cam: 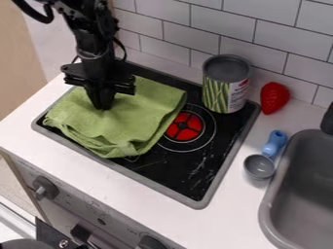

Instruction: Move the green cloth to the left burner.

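Cloth [149, 108]: soft, light; you'll see it sag.
Fingers [102, 106]: together, clamped on it.
Fold [107, 147]: your easiest pinch, likely grippy.

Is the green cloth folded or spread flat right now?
Folded, though loosely: the green cloth shows stacked layers and doubled-over edges along its front, with creases across the top.
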`<action>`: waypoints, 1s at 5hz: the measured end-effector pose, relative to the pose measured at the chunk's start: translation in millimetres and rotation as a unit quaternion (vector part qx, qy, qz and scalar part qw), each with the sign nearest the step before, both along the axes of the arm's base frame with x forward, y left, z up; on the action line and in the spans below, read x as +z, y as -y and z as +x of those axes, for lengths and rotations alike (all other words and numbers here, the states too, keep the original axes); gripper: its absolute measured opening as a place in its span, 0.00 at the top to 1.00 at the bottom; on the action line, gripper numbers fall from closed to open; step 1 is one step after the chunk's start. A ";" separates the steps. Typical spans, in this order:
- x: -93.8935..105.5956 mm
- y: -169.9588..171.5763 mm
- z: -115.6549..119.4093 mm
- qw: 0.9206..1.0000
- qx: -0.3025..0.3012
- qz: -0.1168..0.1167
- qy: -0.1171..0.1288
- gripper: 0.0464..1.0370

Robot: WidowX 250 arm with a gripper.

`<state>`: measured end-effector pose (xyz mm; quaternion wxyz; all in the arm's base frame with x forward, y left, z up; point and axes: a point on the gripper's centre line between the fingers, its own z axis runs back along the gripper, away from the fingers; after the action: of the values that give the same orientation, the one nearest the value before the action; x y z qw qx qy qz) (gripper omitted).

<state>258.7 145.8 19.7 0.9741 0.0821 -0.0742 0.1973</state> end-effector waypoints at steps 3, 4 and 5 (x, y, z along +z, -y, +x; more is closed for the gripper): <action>36.3 6.6 -11.6 0.998 0.060 -0.031 0.017 0.06; 59.6 25.6 -14.3 0.997 0.050 -0.046 0.019 0.04; 81.1 41.9 -20.4 0.997 0.040 -0.067 0.015 0.04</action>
<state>238.2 103.9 100.9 0.9676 0.0168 -0.0718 0.2416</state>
